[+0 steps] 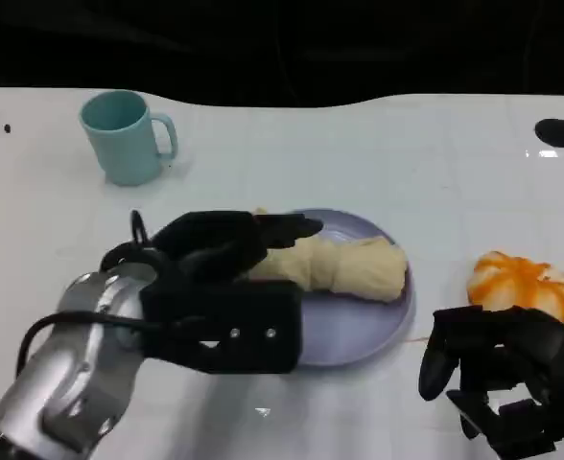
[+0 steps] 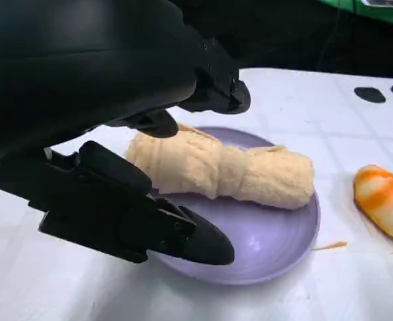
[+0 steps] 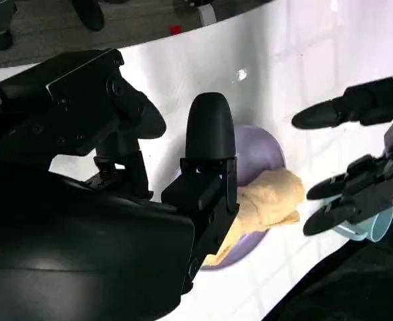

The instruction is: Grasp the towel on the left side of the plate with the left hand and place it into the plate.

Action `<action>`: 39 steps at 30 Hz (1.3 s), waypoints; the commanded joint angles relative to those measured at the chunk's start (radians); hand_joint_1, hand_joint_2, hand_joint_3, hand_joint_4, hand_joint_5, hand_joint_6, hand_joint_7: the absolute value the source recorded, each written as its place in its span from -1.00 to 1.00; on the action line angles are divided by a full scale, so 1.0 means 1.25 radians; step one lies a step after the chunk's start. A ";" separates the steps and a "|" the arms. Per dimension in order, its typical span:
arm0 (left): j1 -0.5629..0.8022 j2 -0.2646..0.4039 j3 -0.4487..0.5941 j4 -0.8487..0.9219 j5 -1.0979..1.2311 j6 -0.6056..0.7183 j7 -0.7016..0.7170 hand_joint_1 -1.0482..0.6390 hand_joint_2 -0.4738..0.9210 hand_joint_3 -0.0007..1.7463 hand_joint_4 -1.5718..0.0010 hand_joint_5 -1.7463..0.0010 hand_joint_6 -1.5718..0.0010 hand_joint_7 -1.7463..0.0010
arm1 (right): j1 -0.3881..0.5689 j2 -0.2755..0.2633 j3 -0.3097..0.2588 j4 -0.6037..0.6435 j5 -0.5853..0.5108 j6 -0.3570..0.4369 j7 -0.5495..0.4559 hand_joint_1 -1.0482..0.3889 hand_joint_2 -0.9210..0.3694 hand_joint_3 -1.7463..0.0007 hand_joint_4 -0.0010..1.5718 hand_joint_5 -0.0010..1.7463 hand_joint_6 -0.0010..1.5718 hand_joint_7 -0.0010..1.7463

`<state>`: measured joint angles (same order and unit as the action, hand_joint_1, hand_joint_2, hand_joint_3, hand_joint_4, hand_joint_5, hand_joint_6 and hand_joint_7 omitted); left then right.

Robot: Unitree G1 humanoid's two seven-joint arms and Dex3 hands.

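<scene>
A rolled, pale-yellow towel (image 1: 344,265) lies across the lavender plate (image 1: 354,335), near its far rim. My left hand (image 1: 220,283) hovers at the plate's left edge with fingers spread around the towel's left end. In the left wrist view the towel (image 2: 223,168) rests on the plate (image 2: 277,251); the upper fingers (image 2: 210,87) arch above it and the thumb (image 2: 190,241) lies low by the near rim, with gaps on both sides. My right hand (image 1: 498,379) hovers at the front right, holding nothing. The right wrist view shows the towel (image 3: 270,200) beside the left hand's fingers (image 3: 343,194).
A teal mug (image 1: 124,136) stands at the back left. An orange-and-white soft object (image 1: 522,280) lies right of the plate, just beyond my right hand. Black round marks sit at the table's far corners (image 1: 556,132). The table's far edge meets a dark background.
</scene>
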<state>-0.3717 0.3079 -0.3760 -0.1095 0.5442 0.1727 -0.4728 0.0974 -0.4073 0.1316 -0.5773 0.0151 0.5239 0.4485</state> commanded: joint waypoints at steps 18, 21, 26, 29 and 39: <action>0.311 -0.223 0.406 -0.418 -0.613 0.523 0.116 0.17 0.34 0.61 -0.06 -0.96 -0.02 -0.67 | -0.007 -0.009 -0.013 0.001 0.007 0.004 0.001 0.52 -0.48 -0.24 -0.11 0.94 -0.12 0.63; 0.309 -0.231 0.438 -0.405 -0.661 0.563 0.139 0.15 0.34 0.67 -0.13 -1.00 0.02 -0.90 | -0.006 -0.010 -0.013 0.005 0.005 -0.001 0.000 0.53 -0.47 -0.23 -0.11 0.94 -0.11 0.64; 0.292 -0.198 0.469 -0.346 -0.747 0.605 0.117 0.12 0.38 0.68 -0.11 -1.00 0.07 -0.99 | -0.004 -0.009 -0.015 0.006 0.005 -0.001 -0.002 0.53 -0.47 -0.24 -0.10 0.93 -0.11 0.64; 0.283 -0.186 0.469 -0.314 -0.771 0.616 0.128 0.13 0.37 0.67 -0.11 -1.00 0.07 -1.00 | 0.000 -0.009 -0.014 0.006 0.004 -0.009 -0.002 0.53 -0.47 -0.24 -0.10 0.92 -0.12 0.64; 0.284 -0.170 0.443 -0.294 -0.790 0.605 0.149 0.13 0.31 0.72 -0.14 -1.00 0.02 -0.97 | 0.001 -0.002 -0.013 0.019 0.004 -0.024 -0.007 0.52 -0.46 -0.26 -0.11 0.92 -0.11 0.64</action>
<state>-0.0193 0.0753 0.1794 -0.4844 -0.4391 0.9354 -0.3052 0.0963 -0.4059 0.1283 -0.5604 0.0148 0.5084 0.4458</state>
